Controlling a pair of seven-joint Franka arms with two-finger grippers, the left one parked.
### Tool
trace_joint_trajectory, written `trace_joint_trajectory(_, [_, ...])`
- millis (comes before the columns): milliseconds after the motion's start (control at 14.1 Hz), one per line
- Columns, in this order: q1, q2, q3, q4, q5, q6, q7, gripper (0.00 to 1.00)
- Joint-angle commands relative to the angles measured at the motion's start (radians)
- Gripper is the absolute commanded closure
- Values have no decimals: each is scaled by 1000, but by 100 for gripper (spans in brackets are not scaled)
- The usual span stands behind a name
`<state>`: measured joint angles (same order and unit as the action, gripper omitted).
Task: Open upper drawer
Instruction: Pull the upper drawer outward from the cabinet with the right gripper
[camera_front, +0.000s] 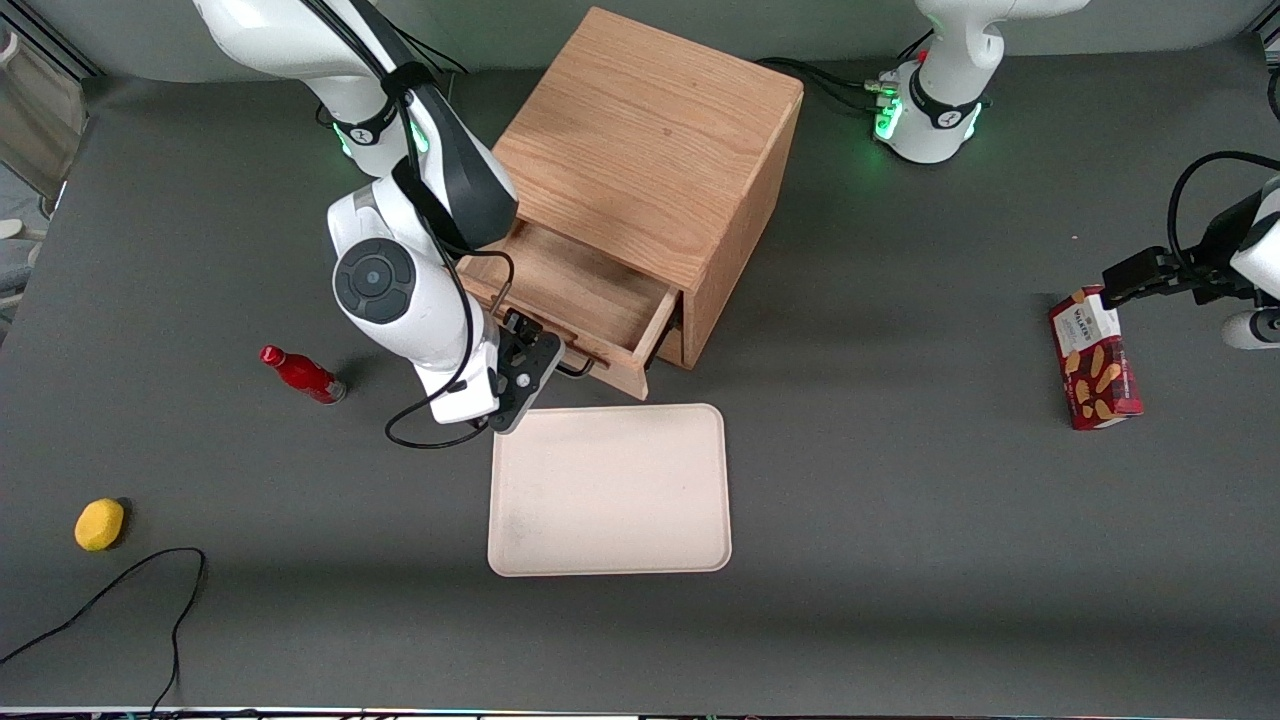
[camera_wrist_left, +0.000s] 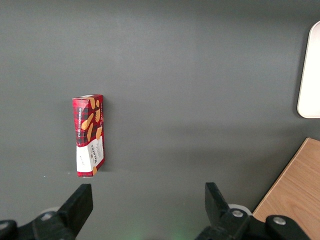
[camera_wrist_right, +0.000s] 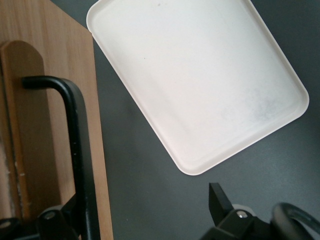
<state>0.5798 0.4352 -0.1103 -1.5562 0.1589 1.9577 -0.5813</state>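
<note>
The light-oak cabinet (camera_front: 650, 150) stands in the middle of the table. Its upper drawer (camera_front: 585, 290) is pulled partway out, and its bare wooden inside shows. The drawer's flat front panel (camera_wrist_right: 60, 100) carries a thin black bar handle (camera_wrist_right: 80, 150). My right gripper (camera_front: 535, 365) hangs just in front of that panel, nearer the front camera than the cabinet. In the right wrist view the gripper (camera_wrist_right: 147, 212) is open, fingers spread wide. The handle runs close along one finger (camera_wrist_right: 60, 217); the other finger (camera_wrist_right: 218, 200) stands over bare table. The lower drawer is hidden under the open one.
A cream tray (camera_front: 610, 490) lies flat just in front of the drawer, nearer the camera. A red bottle (camera_front: 303, 375) lies toward the working arm's end, and a yellow fruit (camera_front: 99, 524) and a black cable (camera_front: 120, 590) lie farther out. A red biscuit box (camera_front: 1095, 358) lies toward the parked arm's end.
</note>
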Motion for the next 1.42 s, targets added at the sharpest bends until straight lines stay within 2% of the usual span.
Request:
trace_joint_trajectory(0, [-20,30,1,59,-12,-31,-35,0])
trace_joint_trajectory(850, [-80,85,1,145,-9,-74,-103,0])
trace_joint_trajectory(1345, [-83,123,1,202,2,-82,-100,0])
